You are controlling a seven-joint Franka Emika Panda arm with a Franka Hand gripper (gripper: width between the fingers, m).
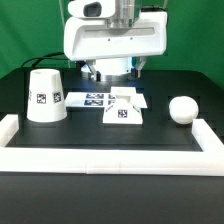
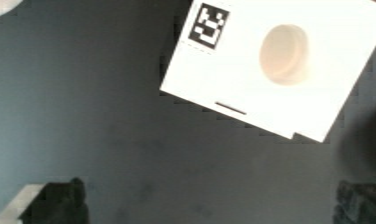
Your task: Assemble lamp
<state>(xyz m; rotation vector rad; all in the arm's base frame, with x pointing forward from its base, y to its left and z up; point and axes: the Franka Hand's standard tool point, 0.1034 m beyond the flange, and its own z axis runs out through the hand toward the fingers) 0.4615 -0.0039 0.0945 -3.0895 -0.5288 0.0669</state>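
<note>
Rim (image 1: 100, 158) up front; behind it the lamp's three parts sit loose on the table — shade (image 1: 45, 95) wide end down on the exterior view's left, base (image 1: 122, 112) mid-table just beside the marker board (image 1: 92, 98), bulb (image 1: 182, 108) well apart on the right. Gripper (image 2: 211, 205) hangs behind the base, fingers (image 2: 60, 202) spread wide, nothing between them. Parts look like light, stiff, smooth plastic — base should take a pinch across opposite edges, the bulb may roll or slip so grip across its middle, and the shade is probably best taken by its wall.
</note>
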